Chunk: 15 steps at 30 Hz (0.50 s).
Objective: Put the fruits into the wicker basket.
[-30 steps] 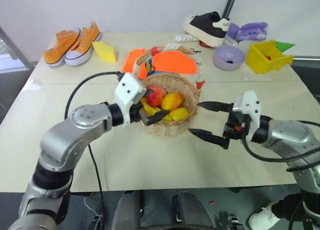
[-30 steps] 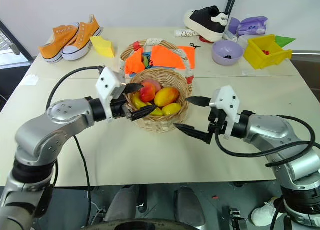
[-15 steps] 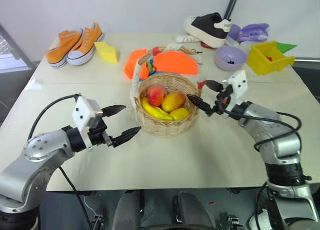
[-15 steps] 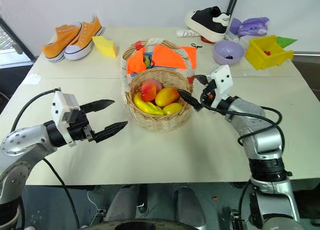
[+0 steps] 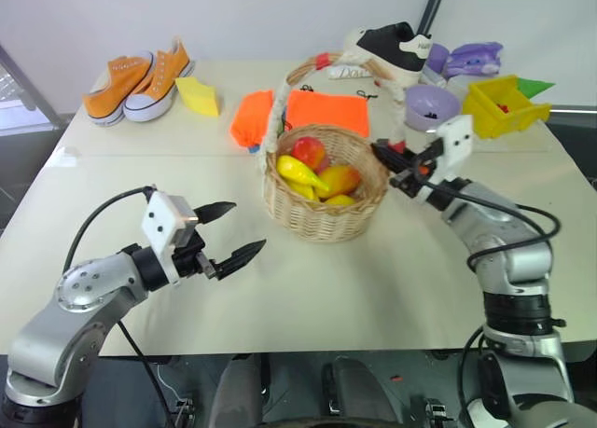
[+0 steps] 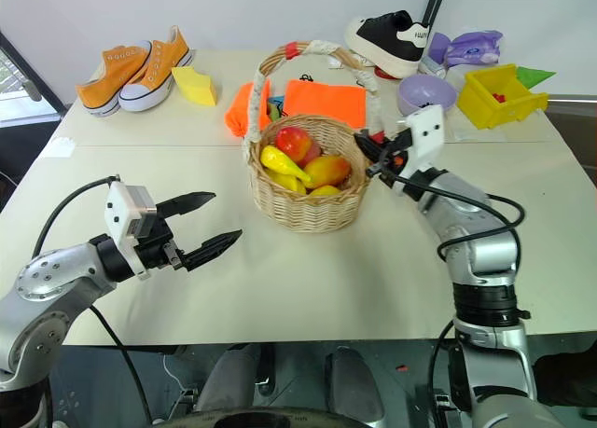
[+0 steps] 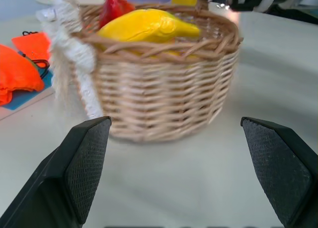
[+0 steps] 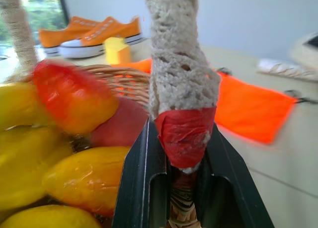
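Fruits (image 6: 303, 164) lie heaped inside the wicker basket (image 6: 308, 200), which stands on the bench (image 6: 392, 279) near its middle, handle arched upright over the load. A banana (image 6: 280, 160) rests across the top, an apple (image 6: 297, 141) behind it, a mango (image 6: 326, 170) toward the robot's right side.

Right claw (image 6: 367, 153) is clamped on the base of the handle at the basket's right rim; the right wrist view shows the red-wrapped foot of the handle (image 8: 185, 133) pinched between the two black fingers (image 8: 141, 188). Left claw (image 6: 207, 223) hovers just above the bench, spread wide and holding nothing, apart from the basket and to the left of it, its tips aimed toward the wicker wall.

Bare bench surface runs from the basket to the near edge and out to both side edges. Behind the basket lies orange cloth (image 6: 322, 100), close to the rim. Farther back sit orange sneakers (image 6: 135, 62), a yellow sponge (image 6: 194, 85), a black shoe (image 6: 387, 41), a purple bowl (image 6: 424, 94) and a yellow bin (image 6: 492, 94), all along the far edge.
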Available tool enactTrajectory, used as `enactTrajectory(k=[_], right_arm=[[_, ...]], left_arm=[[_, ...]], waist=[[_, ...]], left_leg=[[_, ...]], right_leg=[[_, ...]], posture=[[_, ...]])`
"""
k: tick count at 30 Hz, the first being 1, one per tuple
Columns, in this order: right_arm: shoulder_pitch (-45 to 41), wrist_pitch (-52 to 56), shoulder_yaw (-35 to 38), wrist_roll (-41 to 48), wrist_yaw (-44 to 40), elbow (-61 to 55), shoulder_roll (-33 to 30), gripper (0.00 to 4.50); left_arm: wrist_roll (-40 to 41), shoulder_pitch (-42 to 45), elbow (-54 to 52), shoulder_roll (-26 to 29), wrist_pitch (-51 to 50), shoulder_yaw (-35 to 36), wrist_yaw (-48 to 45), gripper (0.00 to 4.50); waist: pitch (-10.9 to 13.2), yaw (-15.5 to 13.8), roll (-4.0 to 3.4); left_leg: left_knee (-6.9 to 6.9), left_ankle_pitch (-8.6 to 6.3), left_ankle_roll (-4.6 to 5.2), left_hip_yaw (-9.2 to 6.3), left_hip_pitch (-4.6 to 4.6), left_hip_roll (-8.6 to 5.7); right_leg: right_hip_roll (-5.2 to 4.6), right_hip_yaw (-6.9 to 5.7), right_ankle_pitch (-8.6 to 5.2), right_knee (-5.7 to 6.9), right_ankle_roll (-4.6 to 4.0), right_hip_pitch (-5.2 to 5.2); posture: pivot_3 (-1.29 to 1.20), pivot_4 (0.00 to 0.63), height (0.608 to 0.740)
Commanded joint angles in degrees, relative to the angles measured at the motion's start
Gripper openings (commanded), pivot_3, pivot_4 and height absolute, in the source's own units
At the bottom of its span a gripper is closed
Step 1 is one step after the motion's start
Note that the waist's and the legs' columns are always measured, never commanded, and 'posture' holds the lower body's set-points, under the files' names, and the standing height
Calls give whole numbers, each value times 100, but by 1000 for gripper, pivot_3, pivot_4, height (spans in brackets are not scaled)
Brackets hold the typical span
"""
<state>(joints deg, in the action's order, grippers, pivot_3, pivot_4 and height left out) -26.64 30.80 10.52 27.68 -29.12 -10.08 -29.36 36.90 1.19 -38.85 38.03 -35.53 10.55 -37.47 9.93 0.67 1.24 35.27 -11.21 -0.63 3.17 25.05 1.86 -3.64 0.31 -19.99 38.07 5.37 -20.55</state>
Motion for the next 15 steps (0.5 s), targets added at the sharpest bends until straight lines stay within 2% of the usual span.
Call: enactTrajectory(k=[1, 6, 12, 15], right_arm=[[77, -51, 781, 29, 74, -261, -512, 36], [465, -264, 1547, -194, 160, 192, -1133, 36], [762, -788, 2027, -561, 599, 975, -1120, 36], [852, -814, 2148, -492, 658, 1057, -1029, 1585]], left_arm=[[12, 189, -14, -38, 120, -110, -18, 4500], [-90, 525, 239, -161, 193, -424, -53, 4500], [-301, 911, 636, -328, 357, -764, -133, 4500], [-353, 955, 723, -365, 412, -818, -167, 4500]], waist=[[0, -2, 0], [0, -3, -1], [-6, 26, -22], [-7, 30, -45]], left_leg=[[0, 0, 0, 0, 0, 0], [0, 0, 1, 1, 0, -1], [3, 1, 2, 8, -3, 0], [2, 2, 3, 15, -4, 1]], right_leg=[[0, 0, 0, 0, 0, 0], [2, 0, 0, -1, 0, 1], [11, 6, 1, 2, 2, 0], [15, 15, 1, 4, 4, -4]], posture=[[0, 150, 733], [0, 150, 733], [0, 150, 733], [0, 150, 733]])
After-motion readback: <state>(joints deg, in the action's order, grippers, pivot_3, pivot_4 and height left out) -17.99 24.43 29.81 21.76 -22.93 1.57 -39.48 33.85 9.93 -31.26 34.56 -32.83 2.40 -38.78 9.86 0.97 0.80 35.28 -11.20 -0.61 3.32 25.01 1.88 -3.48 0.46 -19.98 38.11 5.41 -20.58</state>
